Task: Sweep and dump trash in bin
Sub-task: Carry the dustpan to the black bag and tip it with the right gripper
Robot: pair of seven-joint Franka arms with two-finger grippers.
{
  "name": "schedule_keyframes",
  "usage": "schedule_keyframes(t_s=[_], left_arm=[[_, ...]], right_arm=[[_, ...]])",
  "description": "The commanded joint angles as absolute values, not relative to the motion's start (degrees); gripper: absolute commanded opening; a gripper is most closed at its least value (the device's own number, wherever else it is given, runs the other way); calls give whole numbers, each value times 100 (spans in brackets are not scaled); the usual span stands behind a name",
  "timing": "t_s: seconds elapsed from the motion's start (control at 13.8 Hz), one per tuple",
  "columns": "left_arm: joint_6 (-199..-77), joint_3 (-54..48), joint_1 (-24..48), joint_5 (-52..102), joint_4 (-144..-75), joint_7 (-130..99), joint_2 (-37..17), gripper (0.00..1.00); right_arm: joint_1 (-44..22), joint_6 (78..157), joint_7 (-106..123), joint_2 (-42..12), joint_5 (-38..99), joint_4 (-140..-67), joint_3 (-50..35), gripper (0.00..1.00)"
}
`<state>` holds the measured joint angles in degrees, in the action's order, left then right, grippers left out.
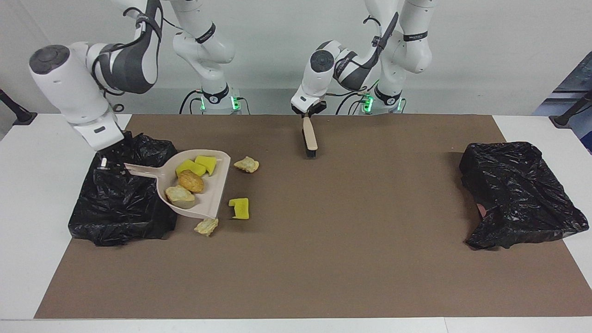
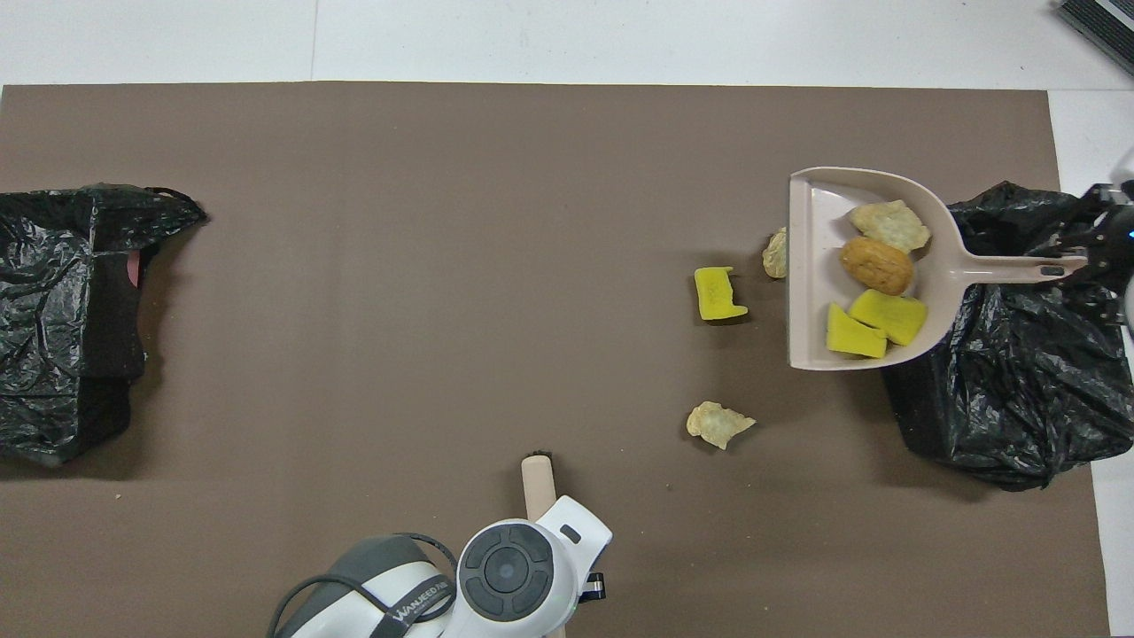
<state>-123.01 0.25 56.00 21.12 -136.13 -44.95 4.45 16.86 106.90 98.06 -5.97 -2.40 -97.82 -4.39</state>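
Note:
My right gripper (image 1: 105, 160) (image 2: 1088, 255) is shut on the handle of the beige dustpan (image 1: 210, 194) (image 2: 811, 266), holding the handle over the black-bagged bin (image 1: 120, 203) (image 2: 1019, 381) at the right arm's end. Two yellow sponge chunks (image 1: 199, 165) (image 2: 873, 323) and two tan-brown lumps (image 1: 185, 189) (image 2: 877, 264) lie in the pan. On the mat at the pan's mouth lie a yellow chunk (image 1: 239, 208) (image 2: 719, 294), a tan scrap (image 1: 246, 164) (image 2: 719, 424) nearer the robots, and a tan scrap (image 1: 206, 226) (image 2: 776, 252) against the pan's lip. My left gripper (image 1: 307, 112) is shut on the brush (image 1: 310, 136) (image 2: 538, 474).
A second black-bagged bin (image 1: 518, 194) (image 2: 62, 319) stands at the left arm's end of the brown mat (image 1: 351, 240) (image 2: 399, 266). The brush's bristles point down at the mat's edge nearest the robots. White table borders the mat.

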Motion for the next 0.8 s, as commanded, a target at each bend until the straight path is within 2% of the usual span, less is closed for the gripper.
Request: schedule_keyframes(t_s=[0.0,0.07,0.14,0.51,0.72], left_arm=[[-12472,97,5669,1978,-13843,-4597,571,9],[-12472,97,5669,1978,-13843,-4597,571,36],[-12437,97,5669,1978,-13834,-4588,571,99],[-12357,149,5090,1978,-13597,-4413,580,100],[-12428,149,4511,1943,-13387,-4185,370,100]], right_arm=[[2344,10722,10659,-404,-184,-9896,-483,0],[2512,10749,10826,-404,-219,-9896,-457,0],[2644,10880,10837,-404,-585,-9888,-440,0],[2795,11784,10706,-387,-2317,-10046,-448,0],[2716,11795,9934,-334,-3205,-10168,-457,0]])
